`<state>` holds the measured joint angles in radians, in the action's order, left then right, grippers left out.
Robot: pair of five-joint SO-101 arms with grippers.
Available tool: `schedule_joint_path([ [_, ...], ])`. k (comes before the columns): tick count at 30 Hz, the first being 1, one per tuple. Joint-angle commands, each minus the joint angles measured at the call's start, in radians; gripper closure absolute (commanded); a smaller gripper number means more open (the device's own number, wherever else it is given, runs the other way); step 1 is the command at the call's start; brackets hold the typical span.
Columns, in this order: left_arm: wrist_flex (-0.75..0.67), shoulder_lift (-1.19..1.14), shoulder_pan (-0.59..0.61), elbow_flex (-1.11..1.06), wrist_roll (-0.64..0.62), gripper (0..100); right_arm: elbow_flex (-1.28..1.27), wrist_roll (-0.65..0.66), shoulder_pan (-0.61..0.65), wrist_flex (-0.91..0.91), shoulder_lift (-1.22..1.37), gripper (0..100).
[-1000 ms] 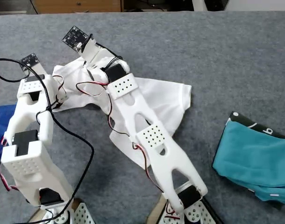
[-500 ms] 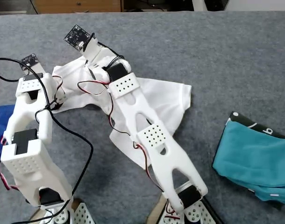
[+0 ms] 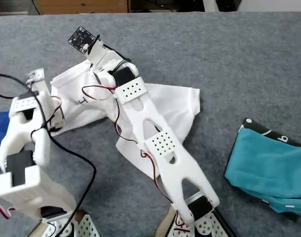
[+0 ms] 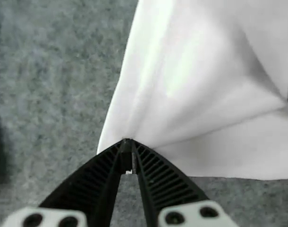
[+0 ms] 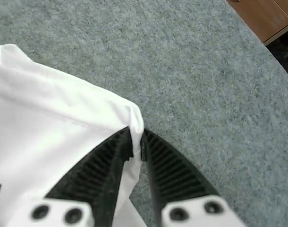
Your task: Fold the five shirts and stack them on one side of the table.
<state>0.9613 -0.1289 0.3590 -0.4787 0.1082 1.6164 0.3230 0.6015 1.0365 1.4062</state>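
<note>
Two grippers hold the white shirt (image 3: 165, 106), which lies crumpled on the grey table (image 3: 239, 64) left of centre. It is partly covered by the right arm (image 3: 163, 143), which crosses it from the near edge. From above I cannot make out either set of fingers, because the wrists and their camera boards (image 3: 81, 39) sit over them; the wrist views settle it. The left gripper (image 4: 127, 146) has its jaws closed to a point on a gathered fold at the shirt's left edge, with cloth fanning away from the tips. The right gripper (image 5: 137, 137) is clamped on a corner at the shirt's far side, a hemmed edge bent over one finger (image 5: 106, 165). At the right, a folded teal shirt (image 3: 269, 170) rests on something dark that I cannot identify, and its near corner runs off the frame. A blue shirt (image 3: 0, 128) peeks in at the left edge, mostly cut off and partly behind the left arm (image 3: 22, 185). Wooden furniture (image 3: 81, 6) runs beyond the table's far edge.
</note>
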Motion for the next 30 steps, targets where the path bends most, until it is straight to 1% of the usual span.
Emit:
schedule_joint_path([
  [1,0.008,0.065,0.055,-0.063,0.063,98,0.050,-0.009,0.004,-0.009,-0.140,99.4],
  [3,0.008,0.091,0.072,-0.087,0.092,98,0.050,-0.006,0.021,0.008,-0.140,99.4],
  [12,0.018,0.236,0.077,-0.189,0.199,98,0.050,-0.003,0.064,0.021,-0.140,99.4],
  [15,0.044,0.274,0.075,-0.178,0.192,98,0.053,0.000,0.085,0.021,-0.142,99.4],
  [19,0.117,0.291,0.075,-0.072,0.101,98,0.050,0.055,0.122,0.049,-0.180,99.2],
  [21,0.140,0.291,0.075,-0.020,0.072,98,0.050,0.054,0.136,0.060,-0.203,95.0],
  [25,0.138,0.289,0.094,0.044,0.003,97,0.050,0.054,0.131,0.140,-0.274,74.1],
  [26,0.133,0.288,0.103,0.063,-0.023,96,0.050,0.055,0.130,0.166,-0.294,71.0],
  [27,0.123,0.286,0.104,0.081,-0.051,93,0.050,0.055,0.125,0.189,-0.315,69.1],
  [30,0.075,0.277,0.097,0.118,-0.147,86,0.050,0.055,0.120,0.232,-0.381,68.8],
])
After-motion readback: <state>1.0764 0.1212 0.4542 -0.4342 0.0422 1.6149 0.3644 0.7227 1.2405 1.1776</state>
